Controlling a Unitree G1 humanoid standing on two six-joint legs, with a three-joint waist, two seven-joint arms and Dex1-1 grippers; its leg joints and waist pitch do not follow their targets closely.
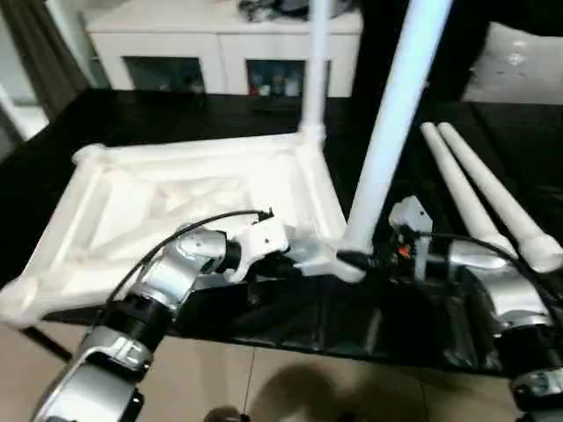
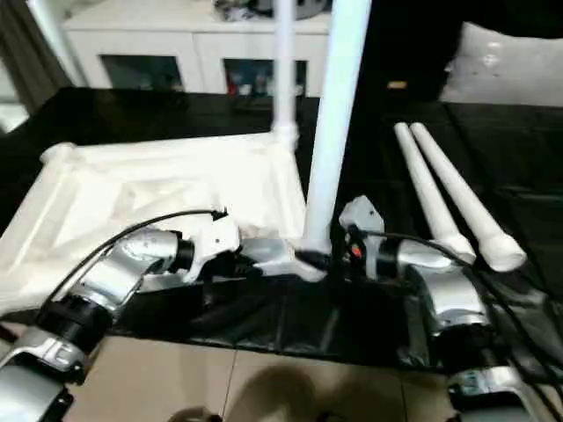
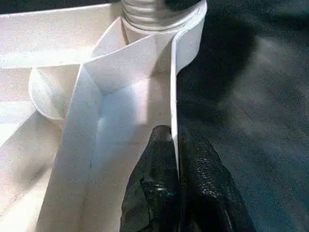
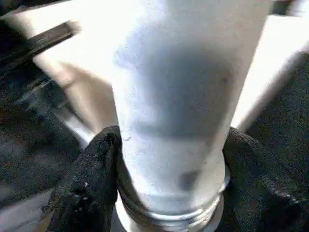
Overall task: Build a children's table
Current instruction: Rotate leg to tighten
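1. Black cloth covers the work table [image 1: 264,114], with a white cabinet [image 1: 220,40] at 12 o'clock, behind it.
2. On the cloth the children's table top [image 1: 185,207] lies upside down, ribs up, in the middle and toward 9 o'clock.
3. One leg [image 1: 317,61] stands in the far corner socket. Two spare legs [image 1: 484,193] lie side by side at 3 o'clock.
4. A second leg [image 1: 391,123] stands in the near corner, at about 5 o'clock on the top, and leans a bit.
5. The left gripper [image 3: 175,166] is pressed together, pinching the thin side wall of the top beside that corner.
6. The right gripper [image 4: 169,174] has a finger on each side of the leg's bottom end, hugging it.
7. To do this well, I think the left claw should hold the top still while the right one stands the leg straight and pushes or twists it fully into its socket.
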